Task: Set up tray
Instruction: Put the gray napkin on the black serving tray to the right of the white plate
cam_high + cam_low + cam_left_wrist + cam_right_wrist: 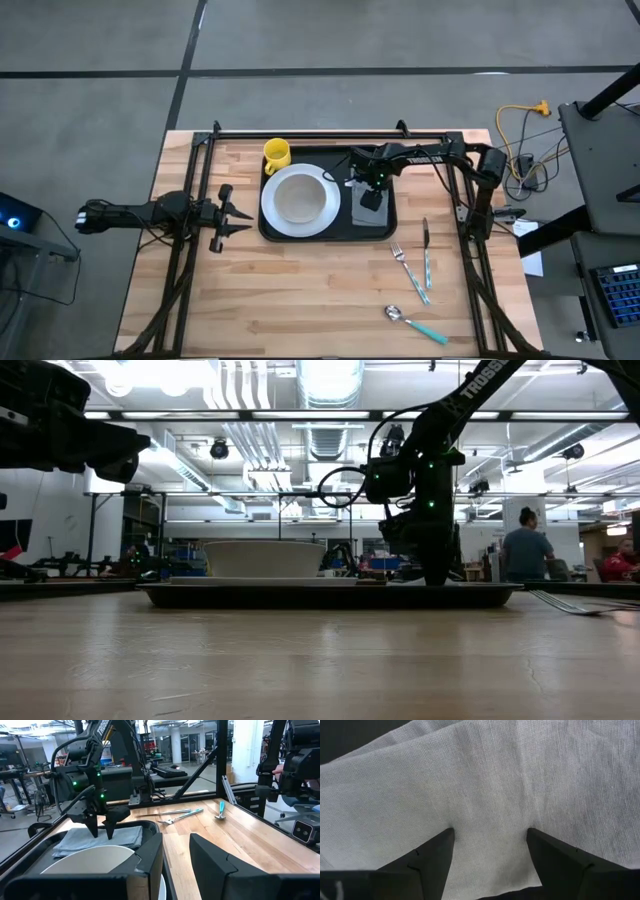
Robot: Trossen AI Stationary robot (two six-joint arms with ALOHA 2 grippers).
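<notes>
From above, the tray (375, 232) lies on the wooden tabletop (300, 300) toward its far edge, black and rectangular. On the tray rest a white plate (298, 200) with a bowl on it, a yellow mug (277, 154) at the tray's far corner, and a grey folded napkin (370, 206) beside the plate. The right end effector (375, 186) hangs over that napkin, its fingers spread apart and holding nothing. The left end effector (240, 217) waits just outside the tray, on the plate's side, its fingers parted and empty. Off the tray, nearer the front edge, lie a fork (411, 272), a knife (426, 252) and a teal-handled spoon (417, 323).

At tabletop level, the tray (330, 596) shows as a low dark slab with the white bowl (265, 558) rising from it; the right end effector (434, 572) points down onto the tray beside the bowl.

From the left wrist, the left end effector (175, 865) frames the tray's rim (150, 826) with open fingers; beyond it, the right end effector (101, 831) stands with its tips on the napkin (97, 840), next to the plate (90, 857). The cutlery (175, 814) lies beyond the tray.

From the right wrist, the napkin (495, 785) fills the view, and the right end effector (490, 855) stands spread wide against the cloth, not pinching it
</notes>
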